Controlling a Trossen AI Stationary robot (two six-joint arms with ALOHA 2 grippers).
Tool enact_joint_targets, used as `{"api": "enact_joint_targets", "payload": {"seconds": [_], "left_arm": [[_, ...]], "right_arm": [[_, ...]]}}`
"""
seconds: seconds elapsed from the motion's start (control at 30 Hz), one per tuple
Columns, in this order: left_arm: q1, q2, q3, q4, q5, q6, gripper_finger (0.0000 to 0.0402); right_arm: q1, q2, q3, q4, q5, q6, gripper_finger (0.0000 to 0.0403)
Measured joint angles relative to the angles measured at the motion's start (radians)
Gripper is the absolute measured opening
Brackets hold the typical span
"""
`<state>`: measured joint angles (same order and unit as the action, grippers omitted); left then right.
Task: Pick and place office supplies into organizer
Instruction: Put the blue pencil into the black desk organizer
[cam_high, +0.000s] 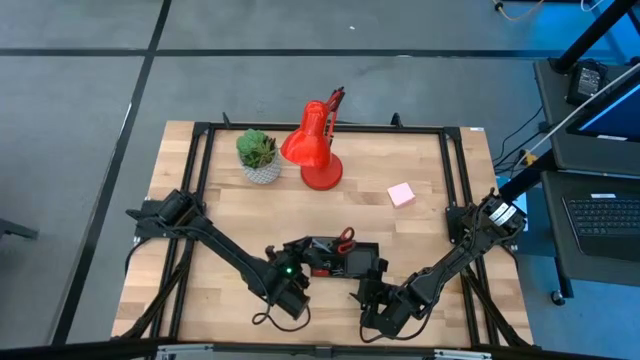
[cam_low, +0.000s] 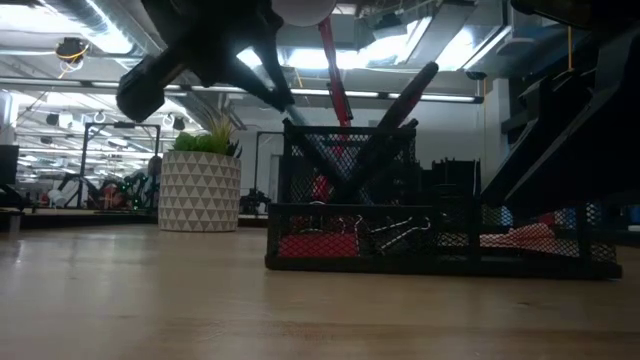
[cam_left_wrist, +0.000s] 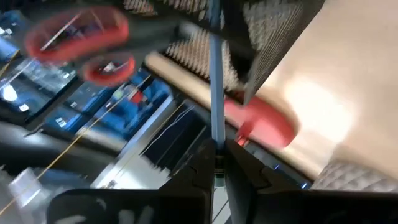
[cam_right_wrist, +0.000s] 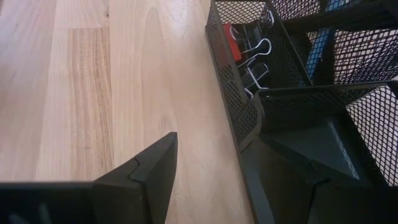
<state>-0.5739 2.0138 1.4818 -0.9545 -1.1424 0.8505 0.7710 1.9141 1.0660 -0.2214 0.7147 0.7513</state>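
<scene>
The black mesh organizer (cam_high: 335, 256) sits on the table's near middle. Its tall cup holds red-handled scissors (cam_high: 345, 237) and black pens (cam_low: 400, 100), and a low compartment holds black clips (cam_right_wrist: 252, 59) and a red block (cam_right_wrist: 233, 34). My left gripper (cam_left_wrist: 216, 149) is at the organizer's left end, shut on the thin blue pen (cam_left_wrist: 214, 81). My right gripper (cam_right_wrist: 211, 168) is open at the organizer's near right corner, one finger (cam_right_wrist: 149, 165) over the table and the other (cam_right_wrist: 298, 155) over a low compartment. The pink sticky-note pad (cam_high: 401, 194) lies flat, farther right. My left gripper pinches the blue pen between its two fingers near the pen's back end (cam_left_wrist: 216, 140). The pen runs straight on from the fingertips, in line with the fingers, with its front end (cam_left_wrist: 214, 18) at the mesh cup. My right gripper straddles the organizer's mesh wall (cam_right_wrist: 245, 124); I cannot tell whether it touches it.
A big red desk lamp (cam_high: 318, 150) and a small green potted plant (cam_high: 259, 155) stand at the far middle of the table. A black metal frame (cam_high: 200, 160) runs round the tabletop. Bare wood lies left of the organizer (cam_right_wrist: 93, 81).
</scene>
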Motion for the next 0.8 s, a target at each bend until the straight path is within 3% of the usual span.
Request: {"api": "enact_joint_targets", "payload": {"seconds": [0.1,0.33,0.8], "left_arm": [[0.000,-0.003,0.000,0.009,0.052,-0.030,0.0013],[0.000,-0.003,0.001,0.012,0.063,-0.056,0.0032],[-0.005,-0.005,0.000,0.012,0.108,-0.069,0.0104]], "right_arm": [[0.000,0.000,0.000,0.000,0.000,0.000,0.0211],[0.000,0.000,0.000,0.000,0.000,0.000,0.0211],[0.000,0.000,0.000,0.000,0.000,0.000,0.0211]]}}
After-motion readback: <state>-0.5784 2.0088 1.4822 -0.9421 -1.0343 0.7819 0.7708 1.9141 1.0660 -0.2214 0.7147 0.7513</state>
